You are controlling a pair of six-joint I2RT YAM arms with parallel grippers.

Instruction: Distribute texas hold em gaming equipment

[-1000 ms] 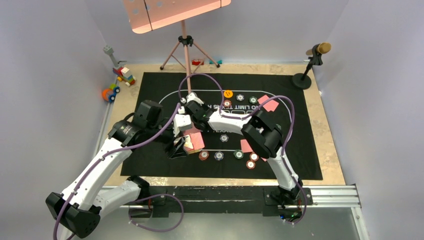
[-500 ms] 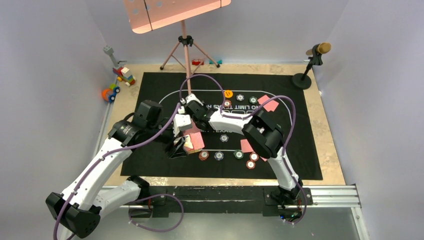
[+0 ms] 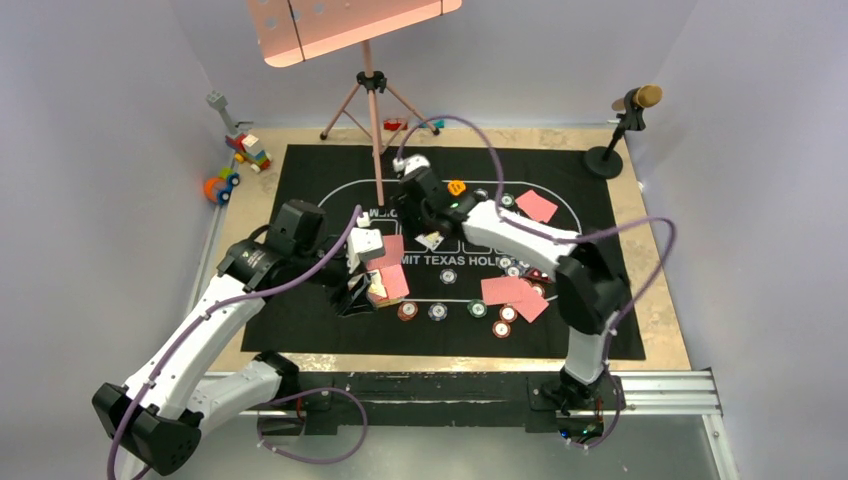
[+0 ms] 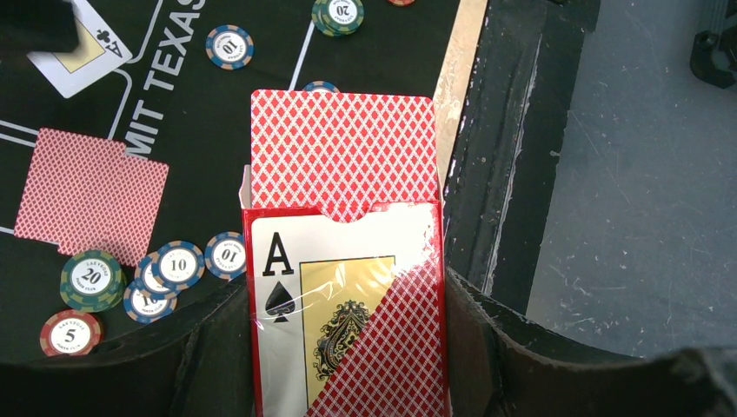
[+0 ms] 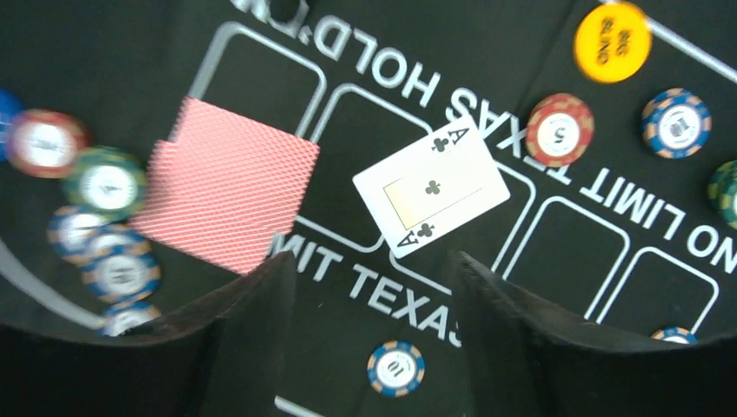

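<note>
The left gripper clamps one glossy, cellophane-wrapped card box, red lattice-backed cards poking out. The right gripper gapes empty over the black felt mat, near one face-up ace, two face-down cards, one round orange disc.

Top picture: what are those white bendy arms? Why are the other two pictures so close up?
They are two robot arms bolted to a table. The top picture comes from a camera overhead. The other two come from cameras on each wrist, so they look down close. On the black mat lie poker chips, an orange disc and red-backed cards. The left end effector grips the card box, its deck poking out. The right end effector is open, hovering above a face-up ace of clubs.
</note>
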